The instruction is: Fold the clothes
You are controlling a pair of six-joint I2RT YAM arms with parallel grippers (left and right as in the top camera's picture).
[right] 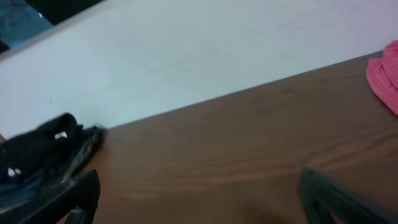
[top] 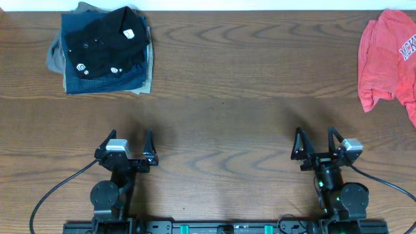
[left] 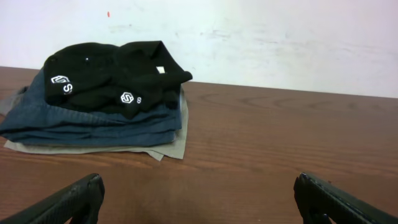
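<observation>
Black fabric sits bunched at the far left of the wooden surface (top: 221, 84). That's the clothes (top: 107, 39), one dark garment with small white round logos (top: 82, 66), resting on top of a folded blue denim pile (top: 97, 77) with a tan layer (top: 54, 58) peeking out beneath.

Left tool (top: 130, 136) hovers at the near edge, jaws apart and gripping no cloth. The garment lies well beyond it, far ahead and slightly to the left. From the left wrist camera the stack fills the far left of the view, two logos facing the lens and a white wall (left: 249, 37) behind.

Right tool (top: 316, 133) sits at the near right, jaws spread wide too and holding no fabric. It's well apart from the garment, which lies far off to its left across the wood. The right wrist view catches the pile only as a blurred dark shape at the left edge.

Over at the far right edge, a coral-red shirt (top: 390, 55) with lettering lies crumpled, well apart from both tools. Neither tool touches any cloth.
</observation>
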